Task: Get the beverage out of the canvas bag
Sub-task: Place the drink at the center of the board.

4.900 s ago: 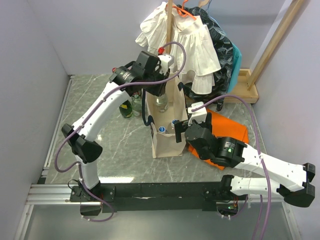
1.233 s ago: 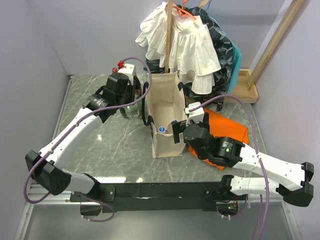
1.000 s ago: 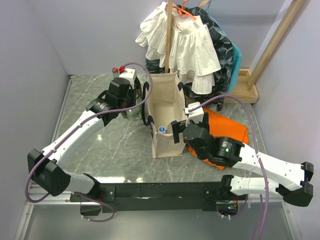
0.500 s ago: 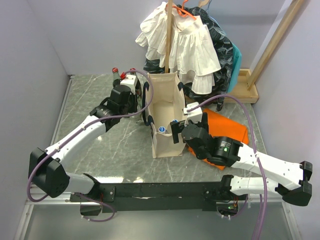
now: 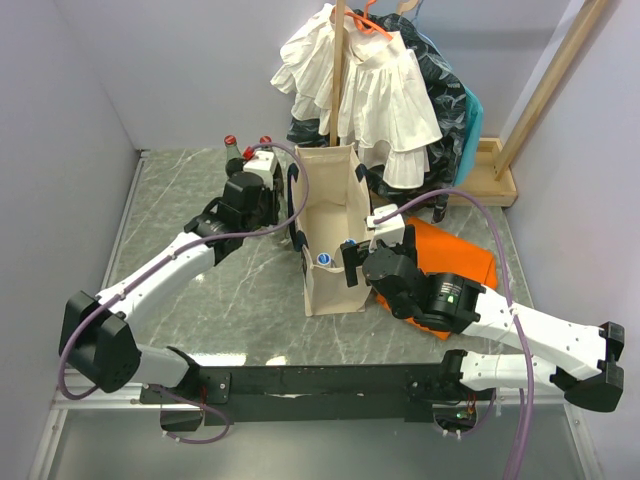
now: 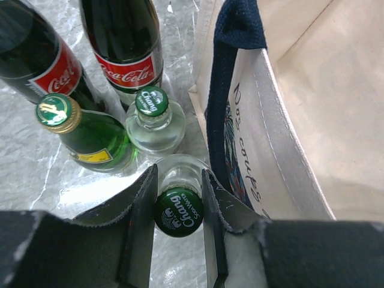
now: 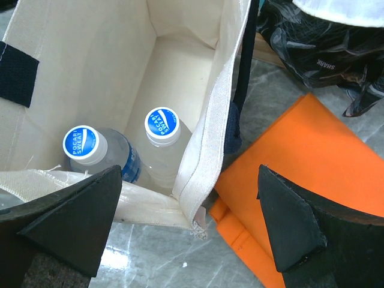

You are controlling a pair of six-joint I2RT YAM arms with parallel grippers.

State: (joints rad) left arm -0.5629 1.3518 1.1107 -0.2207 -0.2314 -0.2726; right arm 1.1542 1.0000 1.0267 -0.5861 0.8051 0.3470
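1. At the near right corner of the canvas bag [image 5: 330,285], the right gripper [image 7: 191,180] stands wide open, its fingers straddling the bag's right wall and gripping nothing.
2. Inside the bag, two blue-capped Pocari Sweat bottles [image 7: 162,124] stand upright at its near end.
3. Just left of the bag, outside it, the left gripper [image 6: 178,180] is clamped on the neck of a clear green-capped bottle [image 6: 178,211].
4. Farther back, left of the bag, stand another clear bottle [image 6: 152,117], a green bottle [image 6: 90,135] and two Coca-Cola bottles [image 6: 123,42].
5. Behind the bag hang white clothes [image 5: 370,90].

place: robot lab cell | signs: plain walls [image 5: 180,70] boxing a marble tabletop [image 5: 250,300] — black mounting rail [image 5: 320,383] at its edge
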